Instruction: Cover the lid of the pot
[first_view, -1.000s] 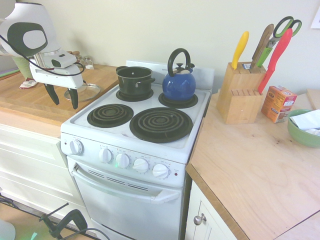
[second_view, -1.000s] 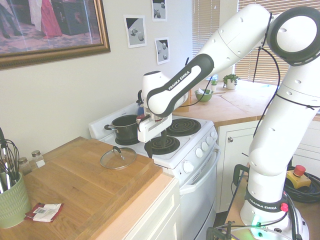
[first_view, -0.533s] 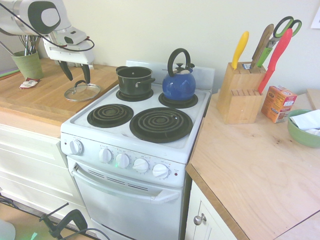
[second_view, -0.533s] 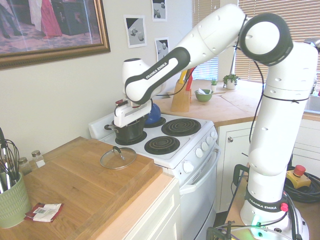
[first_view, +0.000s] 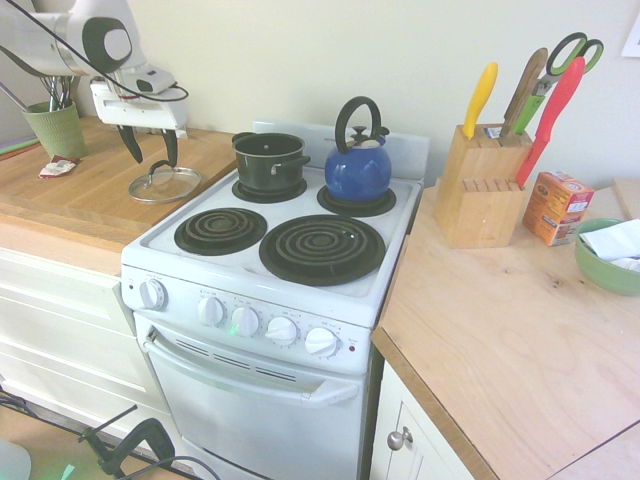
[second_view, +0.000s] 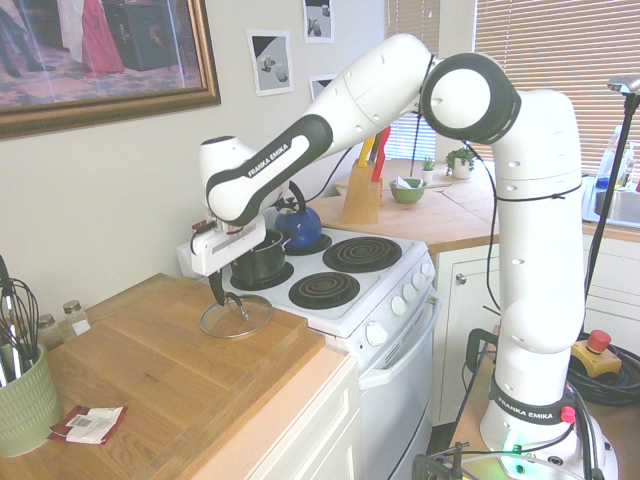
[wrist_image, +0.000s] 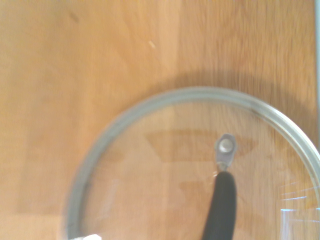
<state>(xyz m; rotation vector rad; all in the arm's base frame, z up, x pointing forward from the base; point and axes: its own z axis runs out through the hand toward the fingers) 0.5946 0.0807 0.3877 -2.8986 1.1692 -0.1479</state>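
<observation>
Your jaws are spread wide, just over the glass lid, which lies on the wooden counter. The pot on the stove has no lid on. You still need to grab it, lift it and cover the pot.

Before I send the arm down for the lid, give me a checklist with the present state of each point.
1. Gripper open: ok, its fingers stand apart.
2. Lid lying flat on the wooden counter, handle up: ok.
3. Lid handle lined up between the fingers: cannot tell; the gripper is close above, but the exact fit is unclear.
4. Pot uncovered, ready for the lid: ok.
5. Pot on a burner, upright: ok.
6. Kettle clear of the pot's rim: ok, a gap shows between them.
</observation>
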